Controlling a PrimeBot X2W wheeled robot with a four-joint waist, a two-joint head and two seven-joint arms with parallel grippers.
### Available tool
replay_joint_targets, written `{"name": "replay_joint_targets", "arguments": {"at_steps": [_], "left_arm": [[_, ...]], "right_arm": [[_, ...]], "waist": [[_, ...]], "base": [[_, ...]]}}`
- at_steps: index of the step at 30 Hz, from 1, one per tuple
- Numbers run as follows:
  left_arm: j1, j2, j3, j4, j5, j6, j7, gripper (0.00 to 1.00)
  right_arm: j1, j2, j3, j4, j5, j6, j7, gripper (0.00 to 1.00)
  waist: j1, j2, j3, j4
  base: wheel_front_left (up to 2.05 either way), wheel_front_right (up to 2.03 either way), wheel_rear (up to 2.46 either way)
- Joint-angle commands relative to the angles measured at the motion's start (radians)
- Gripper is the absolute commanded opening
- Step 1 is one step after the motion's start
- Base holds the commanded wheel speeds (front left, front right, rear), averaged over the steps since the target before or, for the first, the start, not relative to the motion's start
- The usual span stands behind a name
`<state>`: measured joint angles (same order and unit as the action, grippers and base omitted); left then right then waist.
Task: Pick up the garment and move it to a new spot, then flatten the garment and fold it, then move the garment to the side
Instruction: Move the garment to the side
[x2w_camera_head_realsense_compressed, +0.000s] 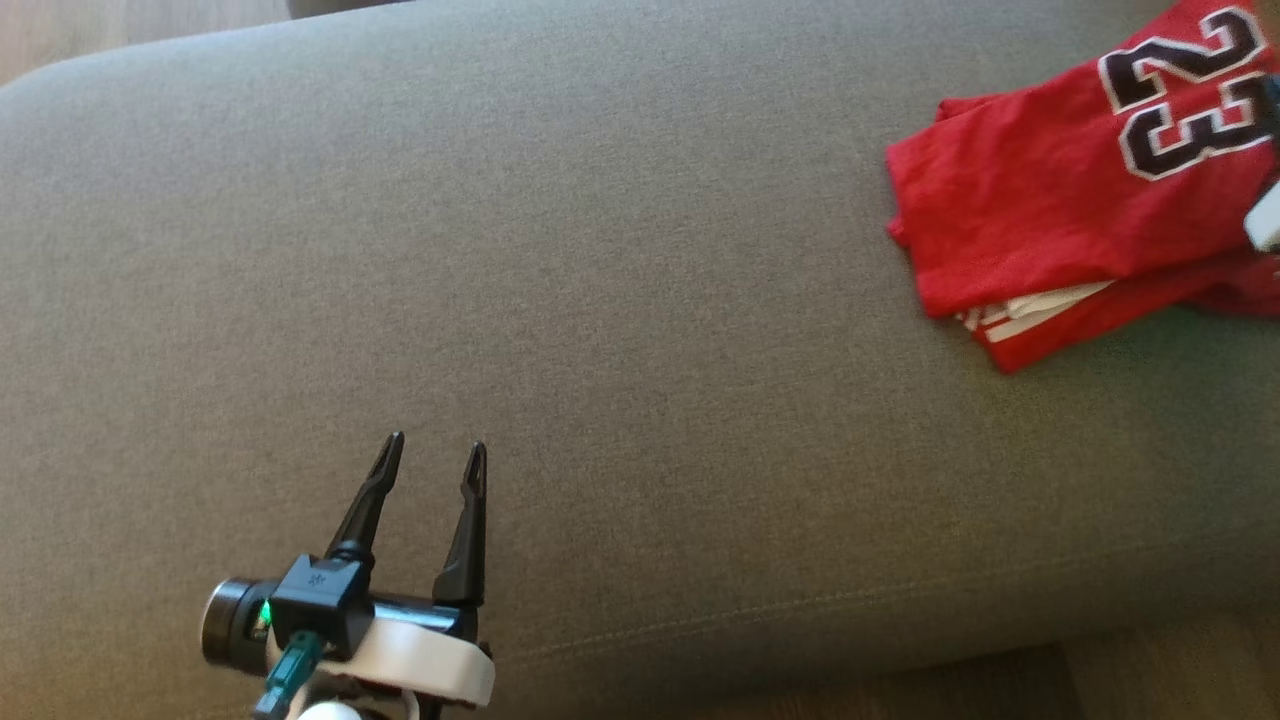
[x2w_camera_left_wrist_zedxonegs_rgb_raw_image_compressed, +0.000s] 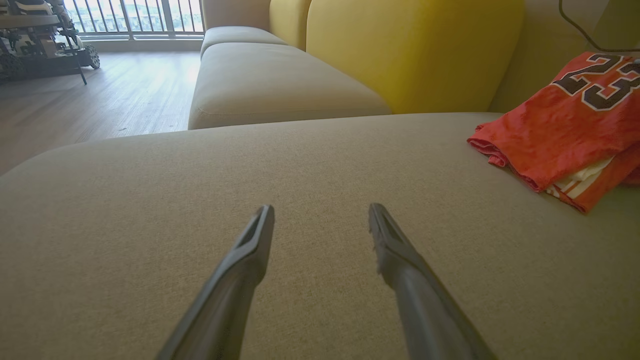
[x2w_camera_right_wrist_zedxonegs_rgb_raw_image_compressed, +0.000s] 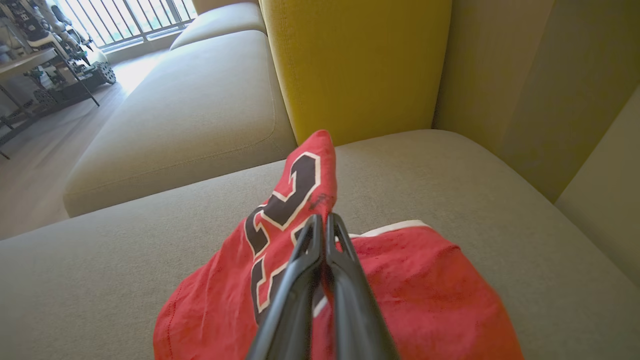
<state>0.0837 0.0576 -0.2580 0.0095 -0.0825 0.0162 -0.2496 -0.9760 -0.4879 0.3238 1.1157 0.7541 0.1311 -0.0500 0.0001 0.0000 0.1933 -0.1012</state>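
Pinching the red jersey at the sofa cushion's far right corner, right fingers were shut on it; left fingers spread wide, empty, over near-left corner.

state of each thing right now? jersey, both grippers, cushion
red jersey, folded in layers on the cushion, one fold pinched up into a peak
left gripper, jaws open, empty, over bare cushion
right gripper, jaws shut on the red jersey
seat cushion, carrying the jersey at its right end

Grey sofa seat, yellow backrest, wooden floor, bright railed window.
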Motion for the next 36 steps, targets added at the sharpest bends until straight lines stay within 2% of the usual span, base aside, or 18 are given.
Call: {"name": "replay_joint_targets", "arguments": {"at_steps": [1,9,10,11,12,14,17,19,22,25,30,31,36], "left_arm": [[-0.037,-0.007,0.032,-0.025,0.009,-0.007,-0.012,1.0],[-0.04,-0.007,0.043,-0.013,0.018,-0.02,-0.012,1.0],[-0.04,-0.007,0.043,-0.009,0.017,-0.02,-0.012,1.0],[-0.041,-0.007,0.042,-0.006,0.016,-0.021,-0.012,1.0],[-0.041,-0.007,0.041,-0.003,0.015,-0.021,-0.012,1.0],[-0.041,-0.007,0.041,0.0,0.013,-0.021,-0.012,1.0],[-0.042,-0.007,0.039,0.007,0.011,-0.02,-0.012,1.0],[-0.039,-0.007,0.041,0.009,0.011,-0.015,-0.012,1.0],[-0.028,-0.007,0.048,0.01,0.0,-0.005,-0.012,1.0],[-0.011,-0.007,0.054,0.013,-0.036,0.005,-0.012,1.0],[0.012,-0.007,0.074,0.046,-0.103,0.035,-0.012,1.0],[0.016,-0.007,0.083,0.05,-0.124,0.05,-0.012,1.0],[0.031,-0.007,0.081,0.033,-0.137,0.063,-0.012,1.0]], "right_arm": [[-0.037,-0.029,0.003,-0.017,-0.019,0.0,-0.02,0.0],[-0.065,-0.071,-0.015,0.073,-0.094,0.0,-0.068,0.02],[-0.067,-0.068,-0.019,0.089,-0.099,0.0,-0.068,0.19],[-0.07,-0.068,-0.023,0.104,-0.106,0.0,-0.07,0.46],[-0.073,-0.072,-0.027,0.117,-0.118,0.0,-0.082,1.0],[-0.078,-0.08,-0.03,0.13,-0.136,0.0,-0.106,1.0],[-0.092,-0.102,-0.027,0.156,-0.224,0.0,-0.178,1.0],[-0.091,-0.089,-0.035,0.163,-0.275,0.0,-0.199,1.0],[-0.063,-0.017,-0.061,0.166,-0.313,0.0,-0.21,1.0],[0.001,0.068,-0.09,0.095,-0.346,0.0,-0.211,1.0],[0.211,0.199,-0.166,-0.118,-0.435,0.0,-0.212,1.0],[0.313,0.248,-0.215,-0.236,-0.496,0.0,-0.212,1.0],[0.61,0.395,-0.366,-0.619,-0.685,0.0,-0.212,1.0]], "waist": [[-0.0001,0.0,0.005,0.004],[-0.0001,0.0,0.007,0.017],[-0.0001,0.0,0.005,0.019],[-0.0001,0.0,0.004,0.02],[-0.0001,0.0,0.003,0.022],[-0.0001,0.0,0.002,0.024],[-0.0001,0.0,-0.006,0.033],[-0.0001,0.0,-0.019,0.039],[-0.0001,0.0,-0.047,0.046],[-0.0001,0.0,-0.08,0.053],[-0.0001,0.0,-0.135,0.07],[-0.0001,0.0,-0.155,0.078],[-0.0001,0.0,-0.204,0.106]], "base": [[0.0,0.0,0.0],[0.0,0.0,0.0],[0.0,0.0,0.0],[0.0,0.0,0.0],[0.0,0.0,0.0],[0.0,0.0,0.0],[0.0,0.0,0.0],[0.0,0.0,0.0],[0.0,0.0,0.0],[0.0,0.0,0.0],[0.0,0.0,0.0],[0.0,0.0,0.0],[0.0,0.0,0.0]]}}
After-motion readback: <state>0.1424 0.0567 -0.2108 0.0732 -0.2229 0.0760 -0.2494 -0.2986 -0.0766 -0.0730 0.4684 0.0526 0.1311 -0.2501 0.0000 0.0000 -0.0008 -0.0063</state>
